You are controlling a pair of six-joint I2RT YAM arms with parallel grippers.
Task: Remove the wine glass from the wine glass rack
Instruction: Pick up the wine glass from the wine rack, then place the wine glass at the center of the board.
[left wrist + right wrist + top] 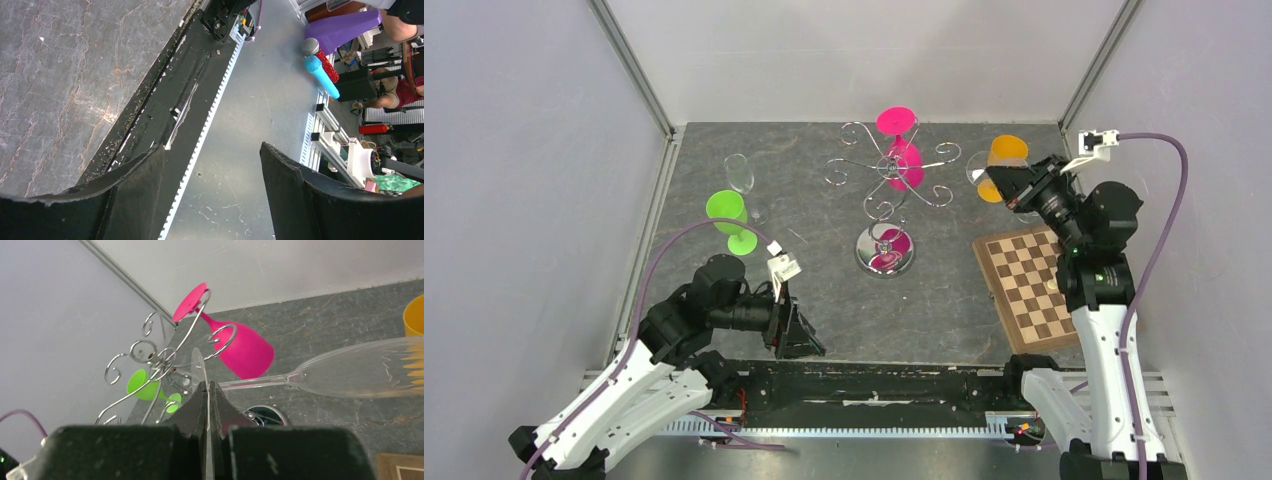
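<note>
Right claw (207,388): was clenched on the foot of the clear wine glass (360,372), held sideways beside the shiny chrome wire rack (892,168).
Left claw (211,150): was seen released, nothing grasped.

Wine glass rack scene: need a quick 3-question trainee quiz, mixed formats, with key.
1. True or false: the left pincer is holding a glass.
2. Which part of the clear wine glass is the right pincer pinching? A) the bowl B) the stem C) the flat foot
3. In one word: what colour is the glass hanging on the wine glass rack?

Key
1. False: its jaws are open with nothing between them.
2. C: the thin foot disc sits edge-on between the shut fingers.
3. Pink: the pink glass hangs by its foot.
</note>
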